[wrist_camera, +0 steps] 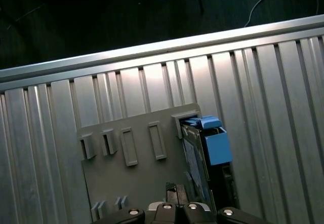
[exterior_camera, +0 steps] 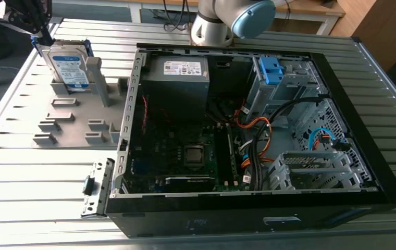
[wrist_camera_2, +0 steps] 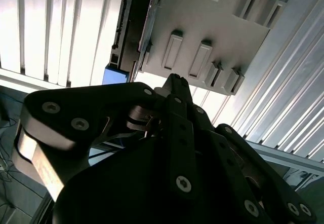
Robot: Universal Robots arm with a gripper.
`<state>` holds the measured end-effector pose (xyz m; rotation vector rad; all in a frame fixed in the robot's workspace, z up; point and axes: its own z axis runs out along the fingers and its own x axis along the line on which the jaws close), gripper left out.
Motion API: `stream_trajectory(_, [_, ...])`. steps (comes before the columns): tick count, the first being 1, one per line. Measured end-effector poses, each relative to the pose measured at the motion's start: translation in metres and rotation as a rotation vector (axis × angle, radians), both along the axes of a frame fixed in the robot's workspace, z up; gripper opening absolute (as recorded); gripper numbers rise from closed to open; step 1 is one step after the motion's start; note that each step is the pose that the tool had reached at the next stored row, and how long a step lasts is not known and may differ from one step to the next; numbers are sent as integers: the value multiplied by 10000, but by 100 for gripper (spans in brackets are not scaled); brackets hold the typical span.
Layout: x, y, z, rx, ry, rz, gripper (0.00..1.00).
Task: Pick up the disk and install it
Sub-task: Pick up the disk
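In the exterior view, the disk (exterior_camera: 69, 65) stood on end in a slot of a grey fixture (exterior_camera: 66, 125), at the far corner on the exterior view's left. Its long axis ran straight up and down. Its white-and-blue label faced the camera, and the blue caddy (exterior_camera: 87, 48) showed along its side edges. The gripper (exterior_camera: 45, 37) hung just above the disk's upper corner. Whether it touched the disk, and whether it was open or closed, could not be told. The fixture lay on a slatted table (exterior_camera: 31, 172). Beside it, toward the exterior view's right, an open computer case (exterior_camera: 254, 213) lay on its side, with a grey power-supply box (exterior_camera: 177, 78) and a bare blue bracket (exterior_camera: 271, 70) inside. The arm (exterior_camera: 233, 21) rose behind the case.

In the second wrist view, the gripper (wrist_camera_2: 174, 82) pointed toward the fixture (wrist_camera_2: 212, 21). The disk (wrist_camera_2: 132, 31) appeared edge-on at the fixture's side, as a thin dark slab with blue caddy ends (wrist_camera_2: 116, 74). The gripper's state could not be read here either.

In the first wrist view, the disk (wrist_camera: 192, 163) was seen from above its top end, so its long axis ran away from the camera down toward the table (wrist_camera: 253, 82). The label face was turned toward the fixture (wrist_camera: 131, 178), and a blue caddy tab (wrist_camera: 215, 145) stuck out on the outer side. The gripper (wrist_camera: 174, 189) sat just beside the disk, over the fixture plate.
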<state>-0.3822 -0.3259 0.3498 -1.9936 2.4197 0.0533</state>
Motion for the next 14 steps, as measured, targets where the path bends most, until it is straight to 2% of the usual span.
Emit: stream_trajectory(14, [0, 0, 0, 0, 0, 227, 11])
